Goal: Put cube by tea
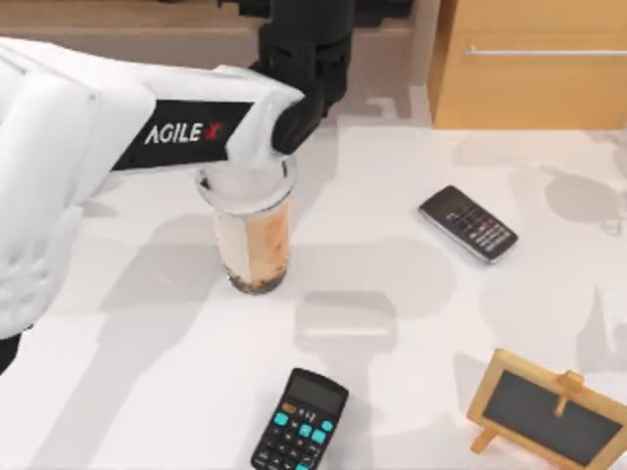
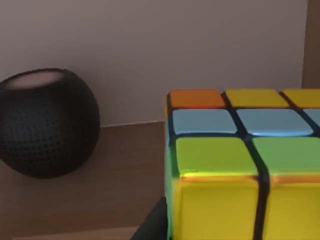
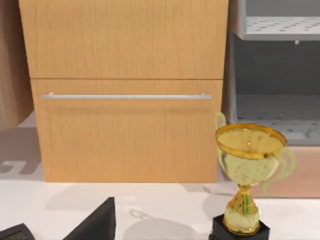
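Where the left wrist view looks out, the small puzzle cube (image 2: 245, 160) with orange, yellow, blue and green squares on a dark grid sits very close to the camera, cut off at the edge, with a dark round mesh speaker (image 2: 45, 122) on a brown wooden surface behind it. Seen from the top, the white left arm reaches over the tall clear plastic cup of milky orange tea (image 1: 253, 235) with dark pearls at its bottom, hiding part of its lid. The left gripper (image 1: 304, 64) is near the table's far edge, and whether it pinches the cube cannot be told.
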You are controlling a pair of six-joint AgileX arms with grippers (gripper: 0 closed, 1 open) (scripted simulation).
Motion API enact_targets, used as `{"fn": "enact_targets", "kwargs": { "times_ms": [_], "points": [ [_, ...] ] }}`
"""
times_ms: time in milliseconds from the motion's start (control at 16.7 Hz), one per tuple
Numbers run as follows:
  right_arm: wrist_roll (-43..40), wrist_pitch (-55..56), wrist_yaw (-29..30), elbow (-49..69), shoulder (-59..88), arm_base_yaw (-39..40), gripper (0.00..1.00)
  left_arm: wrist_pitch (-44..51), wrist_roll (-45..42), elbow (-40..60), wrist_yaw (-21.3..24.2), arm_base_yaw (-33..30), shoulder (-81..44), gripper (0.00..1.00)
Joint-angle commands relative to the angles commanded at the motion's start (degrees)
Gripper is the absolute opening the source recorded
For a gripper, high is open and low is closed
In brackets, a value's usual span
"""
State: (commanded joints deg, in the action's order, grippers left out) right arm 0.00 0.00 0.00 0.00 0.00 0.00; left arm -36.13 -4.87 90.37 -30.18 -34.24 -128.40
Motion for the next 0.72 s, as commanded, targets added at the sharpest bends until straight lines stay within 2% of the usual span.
{"fn": "enact_targets", "kwargs": {
  "times_ms": [300, 720],
  "points": [
    [0.0, 0.0, 0.0, 0.0, 0.0, 0.0, 1.00, 22.5, 0.3, 0.0, 3.7, 3.0, 11.2, 0.00],
    [0.0, 0.0, 0.0, 0.0, 0.0, 0.0, 1.00, 62.1, 7.7, 0.3, 12.8, 14.2, 20.7, 0.00]
  ]
}}
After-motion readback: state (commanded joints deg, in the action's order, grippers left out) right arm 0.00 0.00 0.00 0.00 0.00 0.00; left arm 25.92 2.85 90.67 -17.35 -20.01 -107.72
